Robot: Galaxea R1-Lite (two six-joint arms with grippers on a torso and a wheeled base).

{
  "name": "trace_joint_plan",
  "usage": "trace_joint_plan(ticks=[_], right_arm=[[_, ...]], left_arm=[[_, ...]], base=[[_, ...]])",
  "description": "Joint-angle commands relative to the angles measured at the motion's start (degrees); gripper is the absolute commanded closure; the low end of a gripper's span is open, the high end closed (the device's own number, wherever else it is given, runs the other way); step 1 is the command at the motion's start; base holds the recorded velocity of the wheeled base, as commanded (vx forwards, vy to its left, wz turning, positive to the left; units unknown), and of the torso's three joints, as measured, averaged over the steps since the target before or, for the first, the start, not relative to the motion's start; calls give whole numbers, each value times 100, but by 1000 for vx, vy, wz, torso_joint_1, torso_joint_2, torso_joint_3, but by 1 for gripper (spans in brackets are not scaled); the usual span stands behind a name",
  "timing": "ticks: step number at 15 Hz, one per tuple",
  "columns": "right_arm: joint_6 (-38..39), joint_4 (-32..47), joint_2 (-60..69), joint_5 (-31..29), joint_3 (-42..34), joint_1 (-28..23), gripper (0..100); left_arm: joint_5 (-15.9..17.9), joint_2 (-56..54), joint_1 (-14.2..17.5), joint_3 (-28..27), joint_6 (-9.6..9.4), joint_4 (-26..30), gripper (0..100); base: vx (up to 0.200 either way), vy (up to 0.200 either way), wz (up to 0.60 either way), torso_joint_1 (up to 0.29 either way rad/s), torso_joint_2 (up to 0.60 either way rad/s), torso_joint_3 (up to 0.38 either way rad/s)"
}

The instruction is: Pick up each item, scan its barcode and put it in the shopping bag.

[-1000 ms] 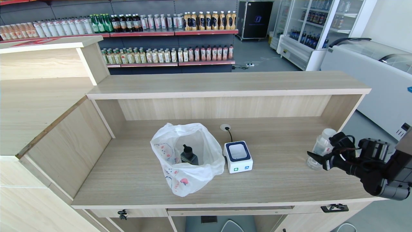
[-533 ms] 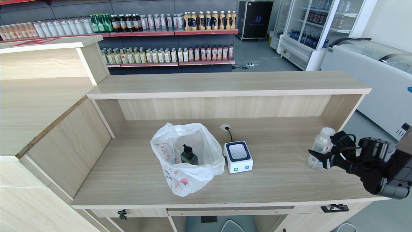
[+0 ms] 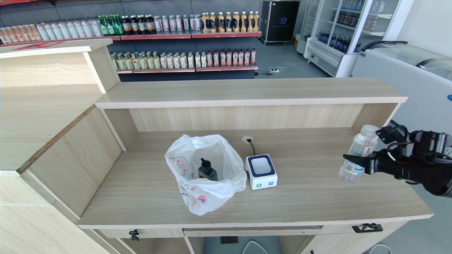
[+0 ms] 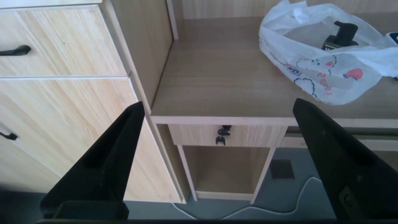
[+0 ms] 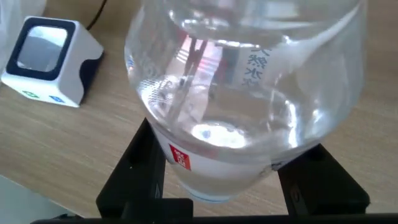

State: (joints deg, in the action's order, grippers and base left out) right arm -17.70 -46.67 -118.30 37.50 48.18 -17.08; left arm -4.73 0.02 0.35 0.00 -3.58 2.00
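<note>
1. Water bottle (image 3: 363, 144) — gripped low between the right gripper's (image 3: 354, 159) fingers (image 5: 134, 177), tilted, above the tabletop's (image 3: 310, 197) right end, well apart from the scanner (image 3: 261, 171).
2. Left gripper (image 4: 217, 168) — fingers spread wide, empty, before the tabletop's front edge.

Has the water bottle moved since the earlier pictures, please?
Yes. The bottle, held in the right hand, has gone up and tilted: its cap now stands higher against the counter's right side wall.

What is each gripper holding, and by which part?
The right gripper holds the clear water bottle, clamped around its lower body, bottle tilted. The left gripper is open and holds nothing.
</note>
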Motion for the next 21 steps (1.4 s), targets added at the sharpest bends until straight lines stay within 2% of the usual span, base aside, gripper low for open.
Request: trace_joint_plan(ticks=[1, 2, 3, 5, 8, 9, 12, 16, 19, 21], right_arm=[[127, 1274, 1907, 882, -36, 187, 100], [162, 1336, 2074, 1058, -54, 249, 100], [311, 1371, 2425, 1488, -133, 513, 100], [601, 1362, 2751, 1682, -142, 1075, 100], [1550, 1379, 3445, 1743, -283, 2033, 100], [1726, 1379, 3559, 1743, -300, 2200, 100], [2324, 1397, 4218, 1726, -458, 3211, 100], [2403, 1388, 4473, 1699, -432, 3835, 100], [3044, 1467, 5009, 1708, -467, 4116, 100], [3115, 1476, 5247, 1708, -467, 4274, 100]], left_arm=[[-2, -2, -9, 0, -2, 2, 0], [-2, -2, 0, 0, -2, 2, 0], [-2, -2, 0, 0, -2, 2, 0], [-2, -2, 0, 0, -2, 2, 0], [-2, -2, 0, 0, -2, 2, 0], [-2, -2, 0, 0, -2, 2, 0], [-2, -2, 0, 0, -2, 2, 0], [-2, -2, 0, 0, -2, 2, 0], [-2, -2, 0, 0, 7, 2, 0], [-2, -2, 0, 0, -2, 2, 0]], base=[[0, 0, 0, 0, 0, 0], [0, 0, 0, 0, 0, 0], [0, 0, 0, 0, 0, 0], [0, 0, 0, 0, 0, 0], [0, 0, 0, 0, 0, 0], [0, 0, 0, 0, 0, 0], [0, 0, 0, 0, 0, 0], [0, 0, 0, 0, 0, 0], [0, 0, 0, 0, 0, 0], [0, 0, 0, 0, 0, 0]])
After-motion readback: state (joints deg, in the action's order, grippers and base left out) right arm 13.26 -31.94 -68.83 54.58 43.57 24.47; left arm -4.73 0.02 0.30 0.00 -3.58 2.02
